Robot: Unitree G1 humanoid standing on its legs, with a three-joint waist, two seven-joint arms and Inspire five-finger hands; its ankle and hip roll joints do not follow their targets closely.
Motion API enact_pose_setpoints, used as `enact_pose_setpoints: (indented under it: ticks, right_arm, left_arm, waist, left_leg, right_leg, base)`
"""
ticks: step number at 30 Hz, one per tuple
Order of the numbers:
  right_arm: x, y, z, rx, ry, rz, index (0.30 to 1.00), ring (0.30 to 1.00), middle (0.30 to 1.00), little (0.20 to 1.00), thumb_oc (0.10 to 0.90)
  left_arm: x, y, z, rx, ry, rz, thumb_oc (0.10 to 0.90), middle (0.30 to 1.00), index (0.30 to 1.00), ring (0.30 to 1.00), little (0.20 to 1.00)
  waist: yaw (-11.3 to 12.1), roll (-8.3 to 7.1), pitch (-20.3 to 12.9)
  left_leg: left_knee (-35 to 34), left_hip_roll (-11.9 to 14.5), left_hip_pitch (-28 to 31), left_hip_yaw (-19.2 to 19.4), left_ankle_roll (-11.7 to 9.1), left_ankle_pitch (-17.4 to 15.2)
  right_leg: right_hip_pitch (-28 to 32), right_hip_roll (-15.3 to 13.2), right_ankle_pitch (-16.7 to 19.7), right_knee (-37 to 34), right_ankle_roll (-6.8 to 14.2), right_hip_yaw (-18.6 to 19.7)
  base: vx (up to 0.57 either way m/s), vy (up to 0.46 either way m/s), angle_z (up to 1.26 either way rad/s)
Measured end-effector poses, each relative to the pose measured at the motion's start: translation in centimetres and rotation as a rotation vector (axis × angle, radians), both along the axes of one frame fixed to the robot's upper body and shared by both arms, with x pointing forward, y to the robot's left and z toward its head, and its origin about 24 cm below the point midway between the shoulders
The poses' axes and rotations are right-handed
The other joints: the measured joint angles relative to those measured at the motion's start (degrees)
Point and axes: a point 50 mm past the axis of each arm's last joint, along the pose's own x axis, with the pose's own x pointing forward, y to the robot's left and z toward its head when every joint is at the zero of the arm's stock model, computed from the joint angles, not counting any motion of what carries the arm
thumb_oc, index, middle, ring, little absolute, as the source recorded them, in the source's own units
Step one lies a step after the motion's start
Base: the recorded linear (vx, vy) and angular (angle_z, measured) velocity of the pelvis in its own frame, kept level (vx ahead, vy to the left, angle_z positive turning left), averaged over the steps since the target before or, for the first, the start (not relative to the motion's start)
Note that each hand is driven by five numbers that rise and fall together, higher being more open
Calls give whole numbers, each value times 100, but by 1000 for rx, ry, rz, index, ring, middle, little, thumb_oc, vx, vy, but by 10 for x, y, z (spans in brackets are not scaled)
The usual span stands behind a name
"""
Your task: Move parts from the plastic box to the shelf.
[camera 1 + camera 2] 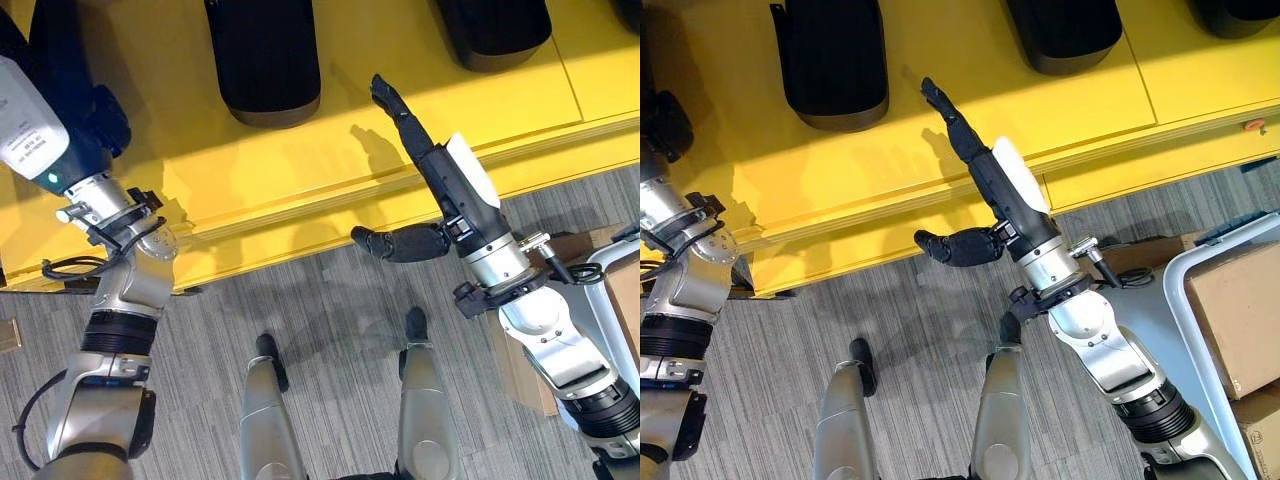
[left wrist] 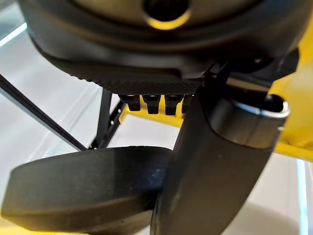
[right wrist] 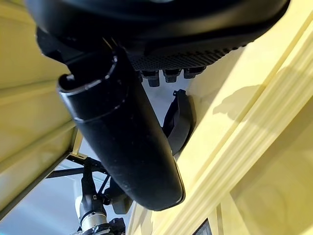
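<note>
Parts, dark and rounded, stand on the yellow shelf (image 1: 300, 170): one part (image 1: 262, 60) towards the robot's left and a second part (image 1: 495, 30) further to the right, both cut off by the upper edge of the head views. A further dark part (image 2: 93, 188) lies across the left wrist view just past the left hand (image 2: 161, 83); those fingers are open, not closed on it.

Right hand (image 1: 985, 190) is held over the shelf's front edge, between the two parts and touching neither. Its fingers are straight and extended toward the shelf, thumb standing out to the side; it carries nothing.

A cardboard box (image 1: 1235, 300) sits on a white-framed cart to the robot's right, on grey floor. No plastic box can be identified.

Judgement: the right hand appears to be at the placing end of the cycle, with parts already set down. The next move calls for pulling the right arm clear of the shelf without brushing the standing parts, then turning to fetch another.
</note>
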Motion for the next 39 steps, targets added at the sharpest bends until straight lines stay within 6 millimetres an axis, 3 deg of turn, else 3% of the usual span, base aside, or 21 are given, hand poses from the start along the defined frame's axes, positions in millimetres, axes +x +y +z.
enact_pose_setpoints:
  ticks: [12,26,39]
  right_arm:
    - [0,-1,-2,36,-3,-23,1000,1000,1000,1000,900]
    - [2,9,-13,19,16,-3,1000,1000,1000,1000,900]
    - [1,9,-14,21,5,9,1000,1000,1000,1000,900]
  left_arm:
    - [-7,-39,-30,41,104,-231,900,1000,1000,1000,1000]
    - [-2,-43,-51,56,255,-268,900,1000,1000,1000,1000]
    - [1,-26,-74,65,366,-177,900,1000,1000,1000,1000]
  waist:
    - [142,0,0]
    - [188,22,-2]
    - [162,86,-28]
  left_leg:
    - [-6,0,29,-19,16,-1]
    - [-314,-44,424,-5,-12,140]
    - [-629,-51,877,21,41,157]
  right_leg:
    - [57,-6,-1,-13,0,-25]
    - [562,-78,180,-476,26,-181]
    - [1186,-114,320,-1016,-80,-356]
  base:
    - [-31,-43,0]
    - [-3,0,1]
    - [48,17,1]
